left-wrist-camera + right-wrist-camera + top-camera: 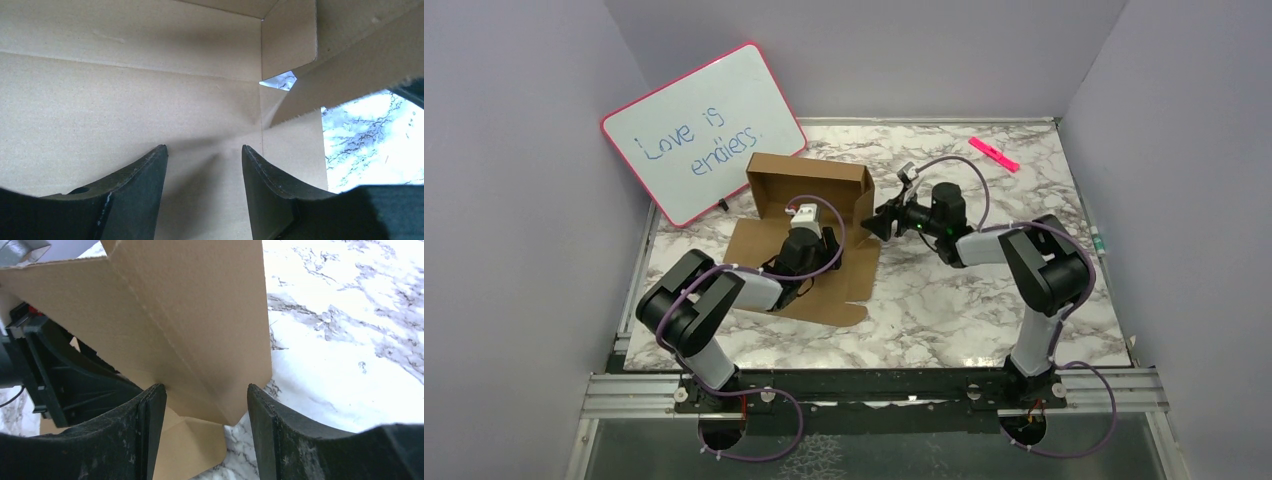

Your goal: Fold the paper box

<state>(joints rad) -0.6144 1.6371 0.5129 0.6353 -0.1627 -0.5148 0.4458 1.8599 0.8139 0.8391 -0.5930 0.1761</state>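
The paper box [764, 238] is plain brown cardboard, partly folded at centre left, with its far wall and right side wall raised and a flat flap reaching toward me. My left gripper [820, 240] is open and points down onto the box floor [125, 100], with nothing between its fingers [145, 175]. My right gripper [874, 225] is open at the box's right side. In the right wrist view a raised cardboard flap [200, 315] hangs with its lower corner between the fingers [272, 420], which are not closed on it.
A pink-framed whiteboard [704, 135] with handwriting leans at the back left, touching the box's far corner. A pink marker [994, 153] lies at the back right. Grey walls enclose the marble table [984, 290] on three sides.
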